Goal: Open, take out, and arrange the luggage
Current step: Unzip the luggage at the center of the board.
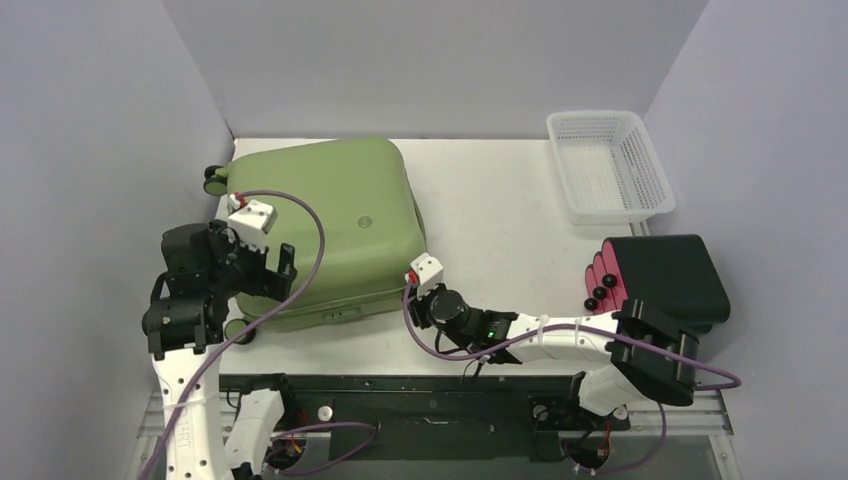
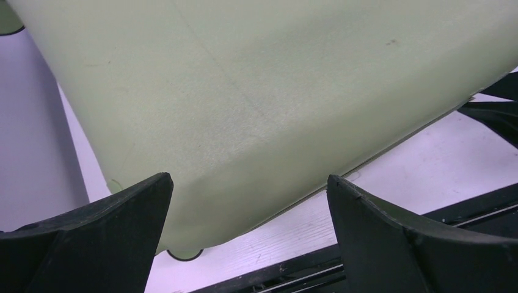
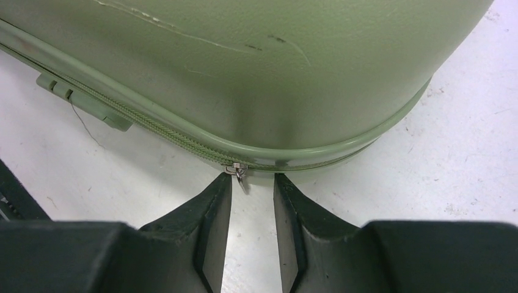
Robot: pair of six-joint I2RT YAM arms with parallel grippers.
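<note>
The luggage (image 1: pixel 330 215) is a light olive-green hard-shell suitcase lying flat and zipped at the left of the table. My right gripper (image 1: pixel 414 298) sits low at its near right corner. In the right wrist view the right gripper (image 3: pixel 252 178) has its jaws a narrow gap apart. The small metal zipper pull (image 3: pixel 239 173) hangs between the tips, close to the left finger, and is not pinched. My left gripper (image 1: pixel 276 270) hovers wide open over the near left part of the shell (image 2: pixel 256 104), the left gripper (image 2: pixel 247 177) holding nothing.
A white mesh basket (image 1: pixel 610 165) stands at the back right. A smaller black case with a pink-red side (image 1: pixel 665 275) sits at the right, above my right arm. Grey walls close in on three sides. A black wheel (image 1: pixel 213 178) juts from the luggage's far left corner.
</note>
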